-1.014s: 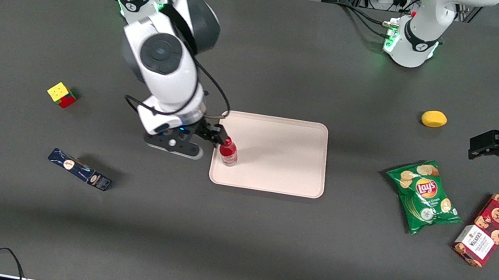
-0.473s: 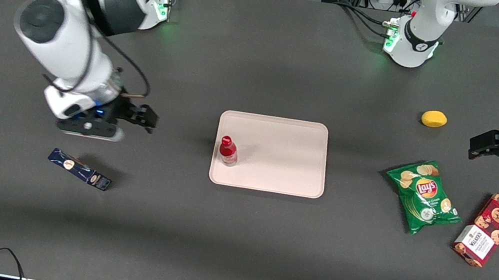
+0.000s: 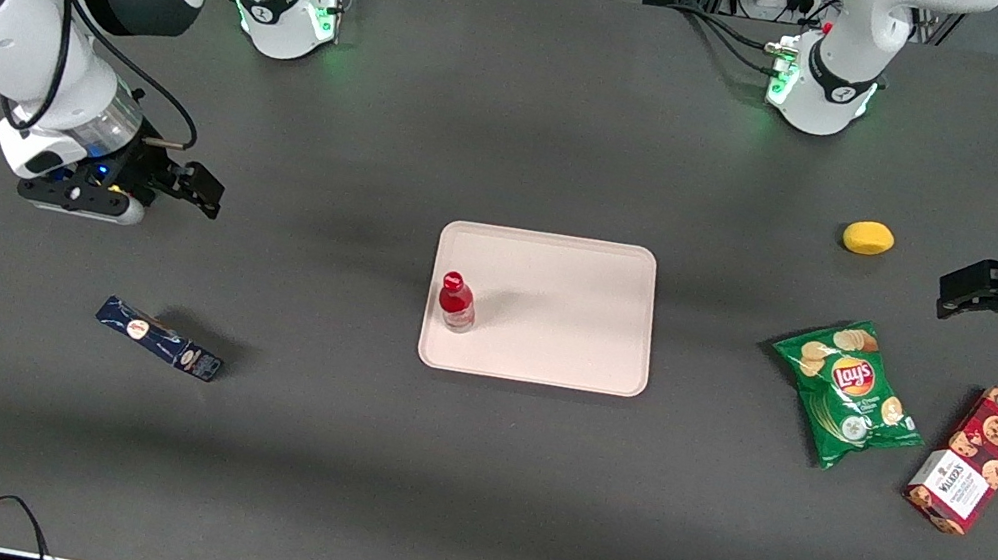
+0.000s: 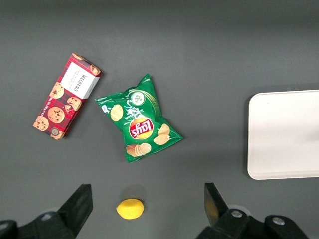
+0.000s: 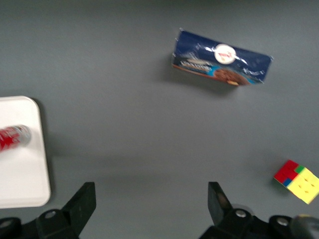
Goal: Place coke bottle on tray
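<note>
The coke bottle point(image 3: 457, 301) stands upright on the tray point(image 3: 555, 310), close to the tray's edge at the working arm's end, just left of the front view's middle. The gripper point(image 3: 200, 187) hangs above bare counter point(image 3: 466, 477) at the left of that view, fingers spread and holding nothing, well apart from the bottle. The bottle lies sideways from the gripper, toward the parked arm's end, its long axis vertical. A dark blue box point(image 3: 160, 339) lies nearer the camera than the gripper; chips bag point(image 3: 847, 392), cookie box point(image 3: 974, 460) and a yellow lemon-like thing point(image 3: 868, 237) sit at the right. The placing looks done; no further reach seems needed.
</note>
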You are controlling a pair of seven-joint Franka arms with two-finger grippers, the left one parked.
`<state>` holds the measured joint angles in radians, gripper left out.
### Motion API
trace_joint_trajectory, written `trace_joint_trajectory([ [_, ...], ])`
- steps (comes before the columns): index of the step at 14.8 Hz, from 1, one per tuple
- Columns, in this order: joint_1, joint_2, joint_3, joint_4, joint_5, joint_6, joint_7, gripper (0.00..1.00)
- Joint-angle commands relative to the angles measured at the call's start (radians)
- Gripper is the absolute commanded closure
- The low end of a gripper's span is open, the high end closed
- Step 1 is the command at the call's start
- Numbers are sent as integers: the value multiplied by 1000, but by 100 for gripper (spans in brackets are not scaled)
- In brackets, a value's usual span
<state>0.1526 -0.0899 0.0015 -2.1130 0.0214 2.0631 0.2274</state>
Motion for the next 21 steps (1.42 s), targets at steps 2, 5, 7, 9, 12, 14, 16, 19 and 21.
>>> trace_joint_trajectory([
  [2, 7, -74, -61, -59, 15, 5, -108, 0],
  [5, 7, -59, -74, -26, -9, 5, -122, 0],
  [7, 7, -56, -74, -22, -11, 3, -120, 0],
  [9, 7, -51, -75, -7, -11, 3, -120, 0],
  [12, 7, -57, -83, 17, -11, -32, -125, 0],
  [14, 7, -60, -123, 62, -11, -89, -160, 0],
  [16, 7, -60, -132, 91, -11, -129, -165, 0],
  [19, 7, -60, -143, 123, -11, -159, -166, 0],
  [21, 7, -60, -143, 134, -11, -175, -166, 0],
])
